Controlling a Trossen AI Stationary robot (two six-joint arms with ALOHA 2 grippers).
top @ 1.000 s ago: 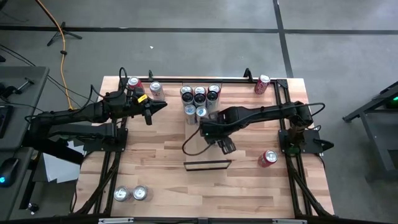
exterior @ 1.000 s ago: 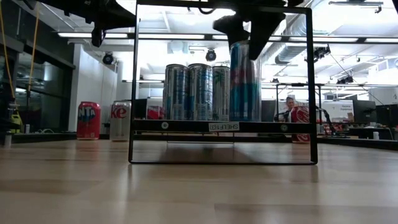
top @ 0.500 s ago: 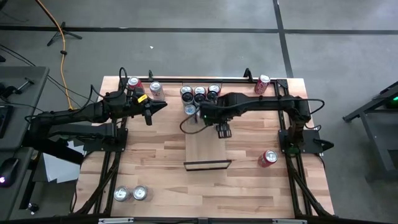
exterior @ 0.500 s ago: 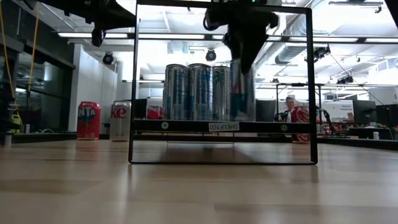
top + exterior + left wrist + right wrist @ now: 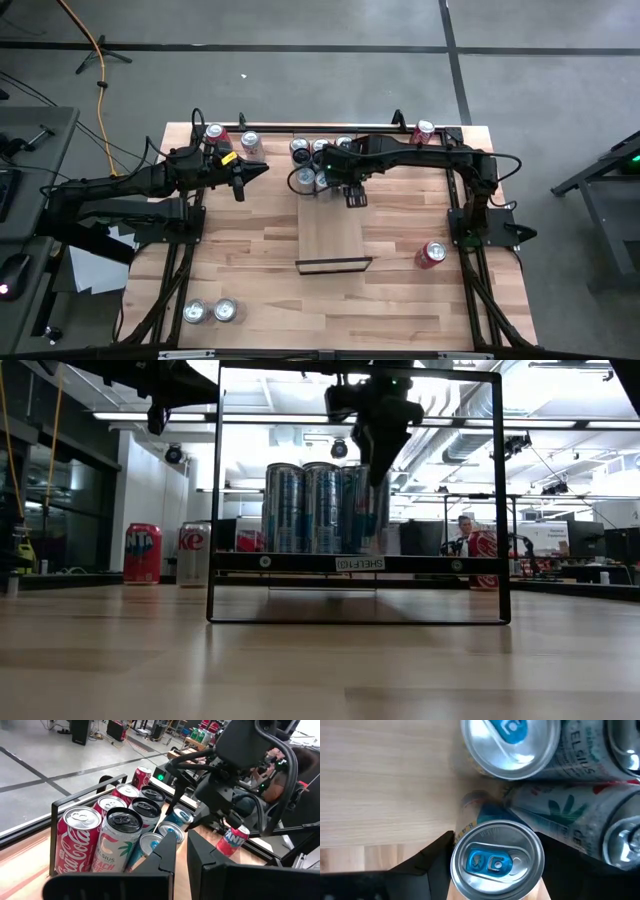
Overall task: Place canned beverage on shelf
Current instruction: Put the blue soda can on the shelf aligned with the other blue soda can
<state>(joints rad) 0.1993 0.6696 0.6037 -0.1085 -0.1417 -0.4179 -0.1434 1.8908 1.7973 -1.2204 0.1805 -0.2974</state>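
Note:
The shelf (image 5: pixel 335 235) is a pale board with black end rails, raised above the tabletop. Several tall cans (image 5: pixel 320 150) stand at its far end. My right gripper (image 5: pixel 497 867) is shut on a silver canned beverage with a blue tab (image 5: pixel 497 860), right beside those cans (image 5: pixel 305 505). In the low view the held can (image 5: pixel 372 510) hangs below the gripper (image 5: pixel 382 435). In the high view the hand (image 5: pixel 350 185) hides it. My left gripper (image 5: pixel 255 170) waits shut at the far left, touching nothing. My right gripper pinches the can's side wall just below the top rim (image 5: pixel 456 862), one finger (image 5: pixel 432 860) on each side. The fingers come from above, pointing steeply down. The can stays upright; whether its base rests on the board or hangs just above it, I cannot tell.
Two red-and-white cans (image 5: pixel 232 138) stand at the far left. A red can (image 5: pixel 424 132) is at the far right and another (image 5: pixel 432 253) lies right of the shelf. Two cans (image 5: pixel 210 311) stand near left. The board's near half is bare.
My right gripper has carried the can along the shelf toward the table's far edge, up to the group of standing cans, rolling its wrist somewhat. The can has stayed upright in the hold.

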